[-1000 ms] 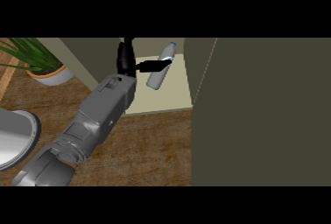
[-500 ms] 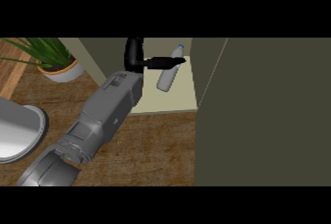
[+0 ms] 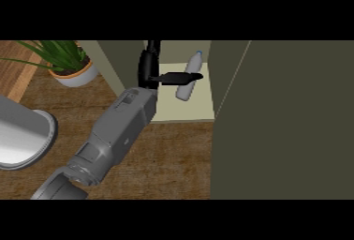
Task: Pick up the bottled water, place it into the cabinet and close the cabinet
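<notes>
black hand (image 3: 153, 70) beside bottled water (image 3: 189, 77)

Left hand (image 3: 153, 70) apparently beside bottled water (image 3: 188, 82).

One forearm (image 3: 114, 136) is seen, cased in grey panels with boxy, faceted surfaces and recessed rectangular sections; a rounded grey cuff is fitted at its lower end. A black hand (image 3: 153, 70) with slender black fingers is attached at the wrist.

hand (image 3: 153, 70) extended forward, fingers straight
</notes>
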